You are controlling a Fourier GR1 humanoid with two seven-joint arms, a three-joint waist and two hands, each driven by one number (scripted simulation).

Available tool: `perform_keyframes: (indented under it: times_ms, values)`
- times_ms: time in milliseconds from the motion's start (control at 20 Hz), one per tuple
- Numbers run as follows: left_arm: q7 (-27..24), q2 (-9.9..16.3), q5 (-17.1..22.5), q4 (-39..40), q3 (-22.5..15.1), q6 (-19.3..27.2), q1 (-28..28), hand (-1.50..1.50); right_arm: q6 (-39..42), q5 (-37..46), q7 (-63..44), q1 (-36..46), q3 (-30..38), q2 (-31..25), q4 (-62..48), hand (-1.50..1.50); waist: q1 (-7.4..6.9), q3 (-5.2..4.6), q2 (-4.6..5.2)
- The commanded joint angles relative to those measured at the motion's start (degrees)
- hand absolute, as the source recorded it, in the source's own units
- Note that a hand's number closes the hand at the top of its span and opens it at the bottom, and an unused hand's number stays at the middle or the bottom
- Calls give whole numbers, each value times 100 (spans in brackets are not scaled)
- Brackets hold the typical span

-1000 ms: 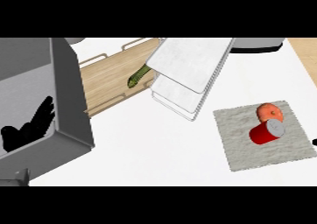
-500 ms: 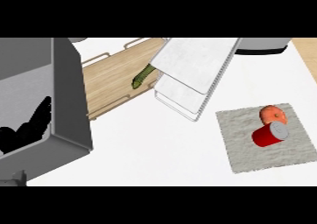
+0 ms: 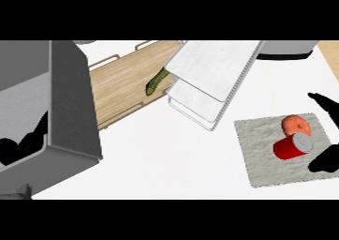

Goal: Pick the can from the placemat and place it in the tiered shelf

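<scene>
At far left, the robot's left hand [image 3: 17, 147] rested open, holding nothing, against a grey box [image 3: 55, 103]. The tiered shelf [image 3: 210, 77] stood at centre, carrying no can. To the right, the red can [image 3: 292, 146] stood upright on the placemat [image 3: 259, 154], beside an orange fruit [image 3: 297, 124]. The right hand [image 3: 333, 157] flanked the can with thumb and fingers spread, not closed on it; grasp, lift and placement all remained.
</scene>
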State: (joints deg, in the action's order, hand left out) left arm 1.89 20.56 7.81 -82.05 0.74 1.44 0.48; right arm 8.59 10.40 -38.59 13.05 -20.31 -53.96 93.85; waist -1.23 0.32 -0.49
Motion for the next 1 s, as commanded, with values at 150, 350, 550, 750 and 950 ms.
perform_keyframes:
  times_ms: [150,350,550,750,950]
  values:
    - [104,-248,-390,156,-593,-414,-137,0,415,208,-1630,523,-549,680,218,-150,112,-44,62]
    - [15,-454,-599,197,-579,-439,-27,0,406,363,-1951,561,-660,958,139,-150,166,-42,62]
    - [127,-686,-833,7,-608,-370,118,0,388,701,-2076,536,-822,1046,40,-150,174,-37,57]
    - [309,-760,-834,-127,-469,-516,6,0,150,1071,-1899,442,-830,1126,-177,-150,174,-30,60]
    - [80,-770,-1056,162,-265,-571,-113,0,241,1289,-2010,433,-941,1196,-179,-150,196,-36,65]
